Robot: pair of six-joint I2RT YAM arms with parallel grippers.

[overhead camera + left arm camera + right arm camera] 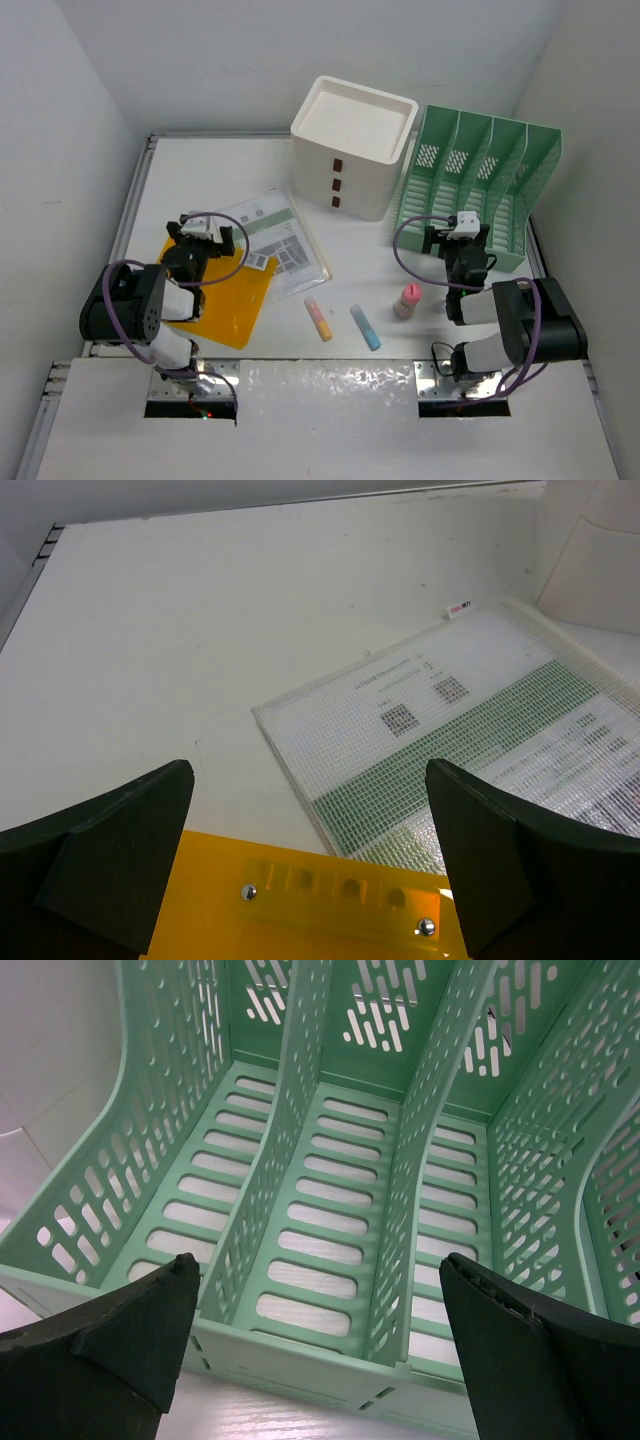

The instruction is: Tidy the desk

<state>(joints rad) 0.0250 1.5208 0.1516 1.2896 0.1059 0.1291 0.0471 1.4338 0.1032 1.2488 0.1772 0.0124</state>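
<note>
Sorting barely begun, by my reading. Surface (190,175) filled the view. Folder (232,305) at 8 o'clock, pouch (285,235) and, near 6, markers (318,319) and bottle (407,300) lay loose. Left end effector (308,780) and right end effector (318,1265) stood released, empty. Rack (480,180) at 2 o'clock held nothing.

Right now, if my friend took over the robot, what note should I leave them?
Left gripper: open, empty, above the far edge of the yellow clipboard, facing the mesh pouch.
Right gripper: open, empty, facing the green file rack; the slots in view are empty.
Loose on the desk: orange marker, blue marker, pink-capped bottle.
Done: nothing visibly put away.
Left: everything.
</note>
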